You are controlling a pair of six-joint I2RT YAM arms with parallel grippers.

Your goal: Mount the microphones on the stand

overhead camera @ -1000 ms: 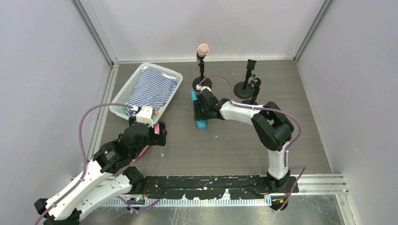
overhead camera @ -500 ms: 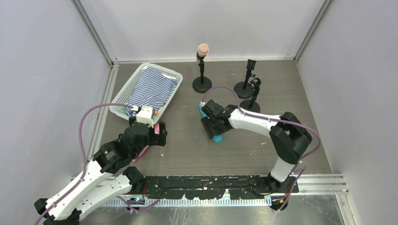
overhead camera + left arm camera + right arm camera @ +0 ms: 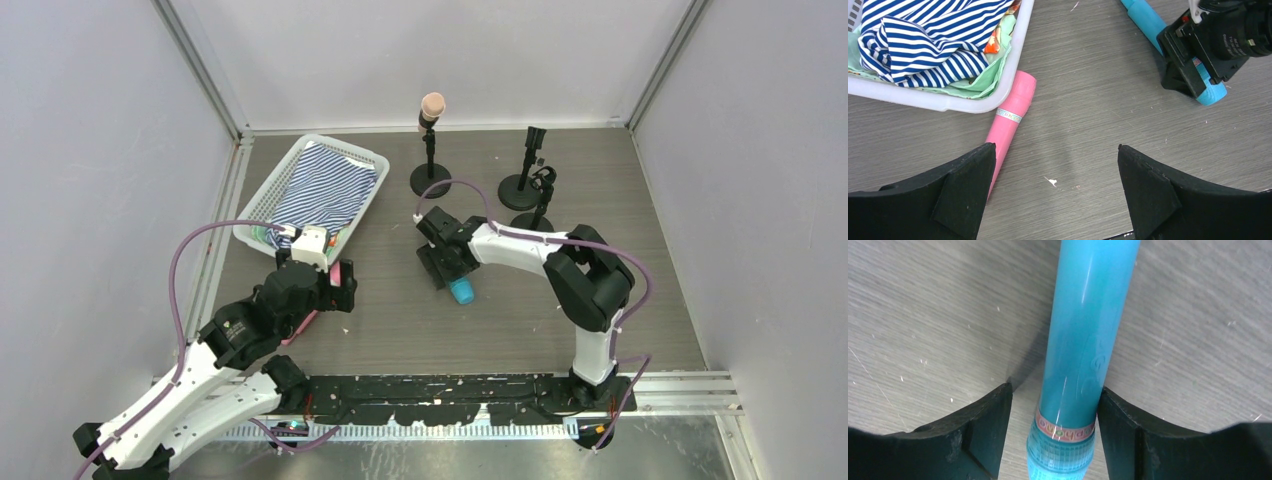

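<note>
The blue microphone [image 3: 1083, 340] lies on the table between the fingers of my right gripper [image 3: 1055, 387]. The right finger touches it; a gap of table shows at the left finger, so the jaws are open around it. In the top view its head [image 3: 461, 290] sticks out below that gripper [image 3: 447, 268]. The pink microphone [image 3: 1010, 117] lies beside the basket, partly under the left finger of my open, empty left gripper [image 3: 1055, 147]. The peach microphone [image 3: 432, 103] sits upright in the left stand [image 3: 430, 180].
Two empty black stands [image 3: 520, 188] [image 3: 541, 215] are at the back right, close together. A white basket [image 3: 250, 215] of striped cloth sits at the back left. Grey walls close in the table on three sides.
My right gripper came away from the stands toward the table's middle, and the blue microphone moved with it. In the last half second it backed up slightly along the handle. The left arm stayed still.
</note>
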